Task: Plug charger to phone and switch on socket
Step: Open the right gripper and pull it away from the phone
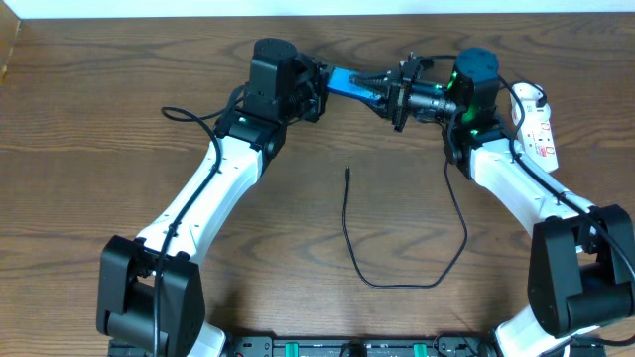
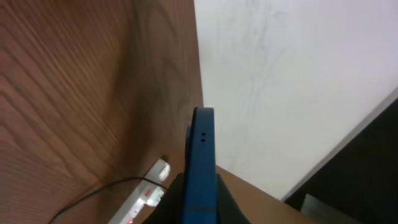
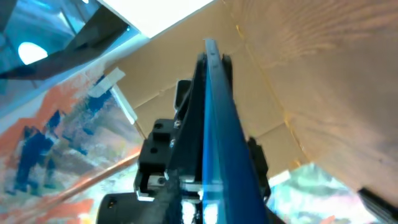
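Left gripper clamped on phone; right gripper at opposite end along phone's long axis, hold unclear; charger tip well apart from phone.

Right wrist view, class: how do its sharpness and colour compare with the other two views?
Right wrist: the phone sits so close it blurs, background colours smeared and oversaturated. Left wrist: the phone's edge reads fairly sharp, the socket is soft, the white wall is bright and flat. Overhead: even light, the charger crisp on the wooden table.
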Available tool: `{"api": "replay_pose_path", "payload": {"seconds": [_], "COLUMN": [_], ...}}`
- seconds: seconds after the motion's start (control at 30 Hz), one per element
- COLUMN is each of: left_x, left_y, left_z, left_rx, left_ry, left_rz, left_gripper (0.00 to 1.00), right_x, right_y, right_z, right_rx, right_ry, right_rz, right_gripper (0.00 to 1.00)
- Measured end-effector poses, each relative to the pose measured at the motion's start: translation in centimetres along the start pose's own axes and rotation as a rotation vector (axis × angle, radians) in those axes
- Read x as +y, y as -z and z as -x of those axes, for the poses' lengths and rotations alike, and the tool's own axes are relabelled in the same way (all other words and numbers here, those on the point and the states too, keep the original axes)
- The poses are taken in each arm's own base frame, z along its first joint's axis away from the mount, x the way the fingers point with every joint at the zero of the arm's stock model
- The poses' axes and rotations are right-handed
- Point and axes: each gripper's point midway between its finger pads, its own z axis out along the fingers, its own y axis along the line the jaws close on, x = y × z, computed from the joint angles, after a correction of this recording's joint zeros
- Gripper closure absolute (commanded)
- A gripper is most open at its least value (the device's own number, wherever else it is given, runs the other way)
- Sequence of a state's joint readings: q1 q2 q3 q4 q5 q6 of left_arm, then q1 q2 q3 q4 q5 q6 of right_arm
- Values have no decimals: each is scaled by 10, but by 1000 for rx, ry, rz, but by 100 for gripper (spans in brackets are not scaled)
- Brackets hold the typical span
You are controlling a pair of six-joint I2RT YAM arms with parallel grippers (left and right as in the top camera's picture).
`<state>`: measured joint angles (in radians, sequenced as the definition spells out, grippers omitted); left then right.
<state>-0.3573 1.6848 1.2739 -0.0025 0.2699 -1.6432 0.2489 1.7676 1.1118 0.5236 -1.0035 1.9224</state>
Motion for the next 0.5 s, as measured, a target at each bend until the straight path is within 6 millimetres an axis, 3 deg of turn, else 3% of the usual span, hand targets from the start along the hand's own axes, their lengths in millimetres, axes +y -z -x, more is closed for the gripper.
{"api": "replay_pose_path", "payload": {"seconds": [0.1, 0.2, 0.5], "left_x": [0, 0, -6], "left_y": [0, 0, 9], "left_z": [3, 6, 35], "left_rx": [-15, -23, -7], "left_ry": [0, 1, -48], "left_rz": [-1, -2, -11], "left_gripper": [93, 93, 93], "right_x": [0, 0, 4], "right_y": [0, 0, 14], "right_z": [-2, -3, 6], "right_rx": [10, 16, 8], "right_ry": [33, 90, 340], "right_rz": [-1, -2, 6], "right_gripper": [20, 3, 1]}}
